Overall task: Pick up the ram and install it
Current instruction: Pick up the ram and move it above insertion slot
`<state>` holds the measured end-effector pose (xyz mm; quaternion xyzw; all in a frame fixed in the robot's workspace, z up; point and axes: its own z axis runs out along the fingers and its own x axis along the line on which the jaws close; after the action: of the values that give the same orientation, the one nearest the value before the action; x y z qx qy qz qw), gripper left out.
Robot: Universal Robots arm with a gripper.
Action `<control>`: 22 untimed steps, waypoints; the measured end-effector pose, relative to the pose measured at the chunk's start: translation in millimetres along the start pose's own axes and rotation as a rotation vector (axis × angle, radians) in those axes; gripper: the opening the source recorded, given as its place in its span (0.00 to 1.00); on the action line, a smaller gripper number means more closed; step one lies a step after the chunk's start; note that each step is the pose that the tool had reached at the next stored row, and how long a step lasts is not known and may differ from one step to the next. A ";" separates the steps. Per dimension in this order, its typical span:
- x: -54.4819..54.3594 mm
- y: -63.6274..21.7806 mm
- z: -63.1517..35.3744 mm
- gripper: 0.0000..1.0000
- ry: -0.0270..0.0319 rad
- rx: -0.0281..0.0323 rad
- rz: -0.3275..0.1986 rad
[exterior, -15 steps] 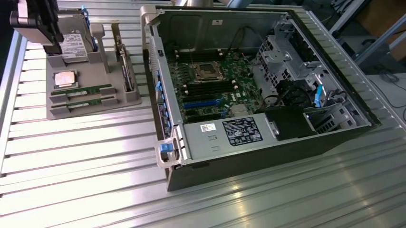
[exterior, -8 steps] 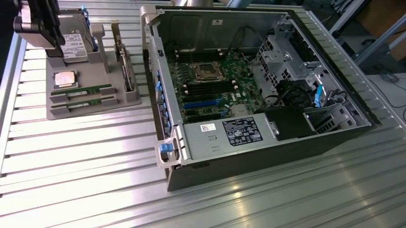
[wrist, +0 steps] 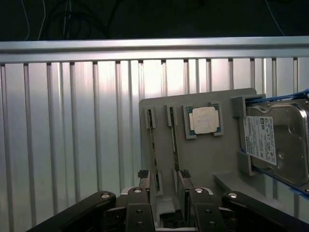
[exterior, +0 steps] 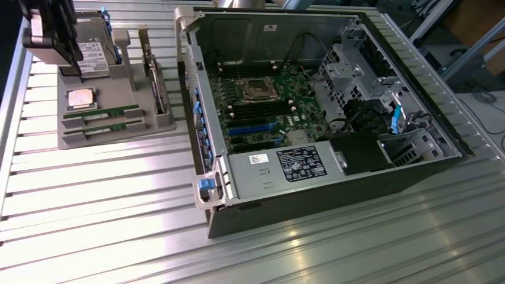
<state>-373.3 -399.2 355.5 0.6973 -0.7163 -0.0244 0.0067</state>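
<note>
Wrist view: black metal fingers (wrist: 143, 176) stand partly open with nothing gripped, hanging over one end of a matt grey moulded holder tray (wrist: 207, 159). Each of its two parallel slots holds a long, thin green ram stick (wrist: 152, 145), the second ram stick (wrist: 174, 147) just beside the first. A square silver processor chip (wrist: 205, 120) sits in a recess, with a metal hard drive (wrist: 277, 140) at the tray's edge. Exterior view: the tray sits just beside an open black computer case (exterior: 316, 201), with ribbed aluminium counter (exterior: 118, 195) open in the foreground

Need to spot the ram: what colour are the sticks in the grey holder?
Green; the ram sticks show clearest in the exterior view.
</note>
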 end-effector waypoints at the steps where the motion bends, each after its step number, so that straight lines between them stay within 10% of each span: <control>1: 0.1 0.0 1.2 0.36 0.0000 0.0000 0.000; 22: 1.4 -1.1 23.5 0.36 0.0000 0.0000 0.000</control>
<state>-373.3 -400.0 331.9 0.6974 -0.7163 -0.0244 0.0066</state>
